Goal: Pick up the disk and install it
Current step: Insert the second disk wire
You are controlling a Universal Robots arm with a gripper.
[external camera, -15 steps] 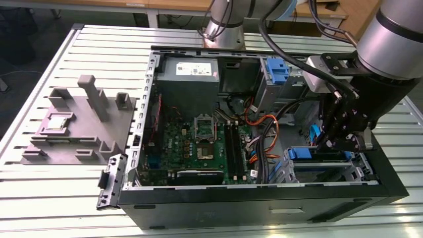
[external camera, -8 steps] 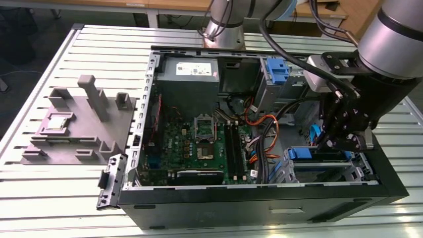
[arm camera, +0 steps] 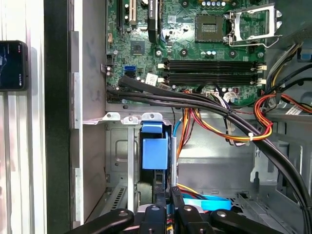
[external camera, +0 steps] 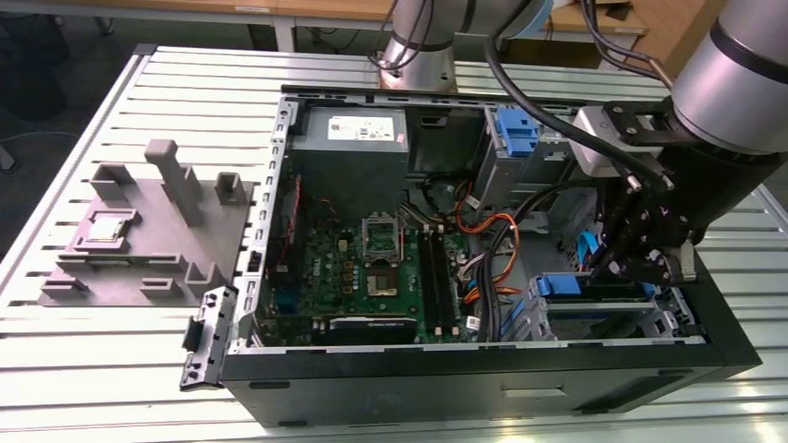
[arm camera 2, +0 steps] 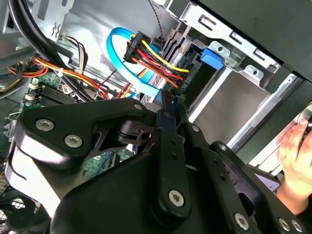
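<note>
End effector (external camera: pixel 640 263) sits inside the PC case (external camera: pixel 493 369) at the drive bay (external camera: pixel 603 314), fingers pressed onto the disk's (arm camera: pixel 157 155) thin edge; disk stands upright in the bay. Motherboard (external camera: pixel 369 268) beside the bay. A hand (arm camera 2: pixel 295 151) outside the case. Case on bench (external camera: pixel 99 369).

Open computer case (external camera: pixel 493 369) on slatted table (external camera: pixel 99 360), fixture block (external camera: pixel 148 231) at exterior view's left
</note>
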